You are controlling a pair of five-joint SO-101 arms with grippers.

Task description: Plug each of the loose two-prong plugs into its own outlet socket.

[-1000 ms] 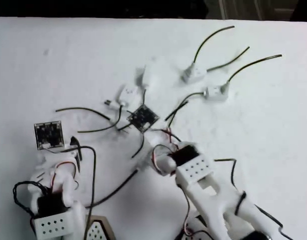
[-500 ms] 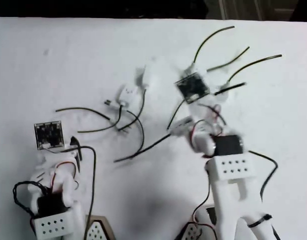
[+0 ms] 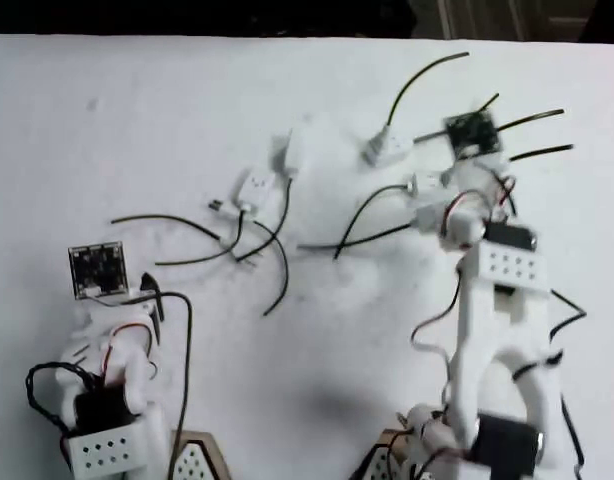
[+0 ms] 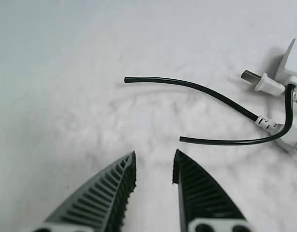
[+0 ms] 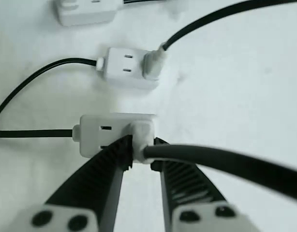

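My right gripper (image 5: 141,146) is shut on a white two-prong plug (image 5: 142,131) that sits in a white outlet socket (image 5: 102,134); its black cord runs back over the fingers. In the high view this pair lies at the right gripper (image 3: 437,216). Just beyond it, a second outlet (image 5: 120,68) has a plug (image 5: 152,64) in it. A loose plug (image 4: 260,83) with bare prongs lies beside a white outlet (image 4: 294,53) ahead of my left gripper (image 4: 153,162), which is open over bare table. That gripper (image 3: 152,288) stays at the near left.
A third outlet (image 5: 84,11) lies farther out from the right gripper. Two more white outlets (image 3: 258,185) (image 3: 297,150) and several black cord ends (image 3: 267,250) are scattered mid-table. The white table (image 3: 107,130) has free room at the far left.
The right arm has swung from the table's middle to the far right, dragging the held plug, outlet and cord along. The left arm has kept still.
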